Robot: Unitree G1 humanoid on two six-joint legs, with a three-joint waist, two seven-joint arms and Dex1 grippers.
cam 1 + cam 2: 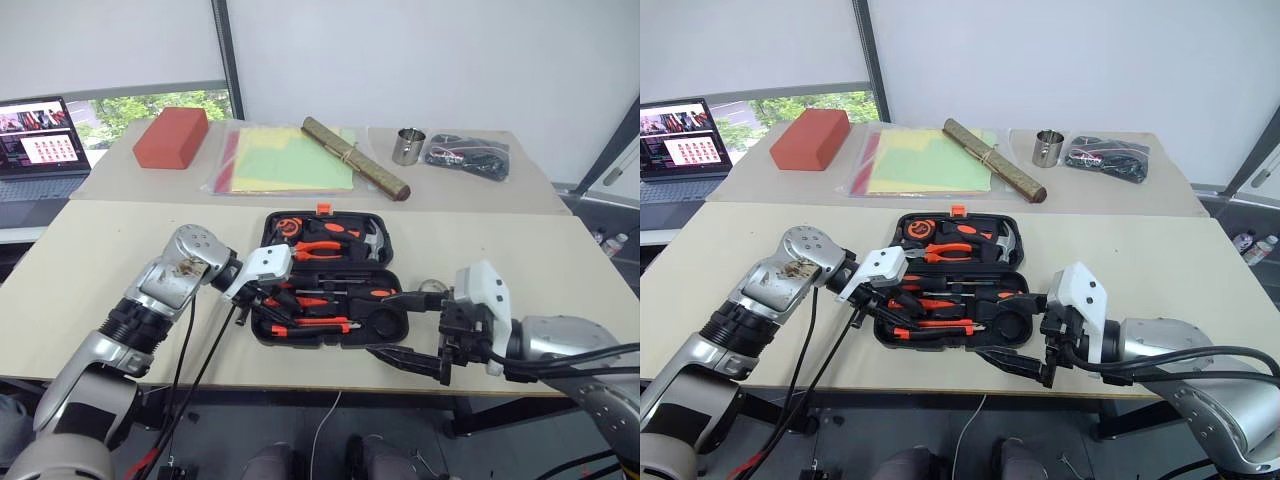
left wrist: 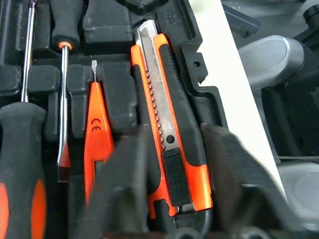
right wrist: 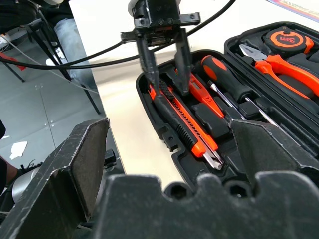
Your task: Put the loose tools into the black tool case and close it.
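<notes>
Knife (image 2: 172,144) lay lengthwise in case (image 1: 385,330), straddled by left gripper (image 3: 167,82), jaws narrowed either side, grip uncertain; right gripper (image 1: 405,325) gaped wide nearby.

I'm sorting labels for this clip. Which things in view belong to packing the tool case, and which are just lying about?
Belonging to the job:
- open black moulded plastic tool case
- orange-and-black utility knife
- slim orange tester screwdriver
- long black-handled screwdriver

Just lying about:
- red brick-shaped block
- brown rolled bundle
- small metal cup
- black bag of cables
- open laptop
</notes>
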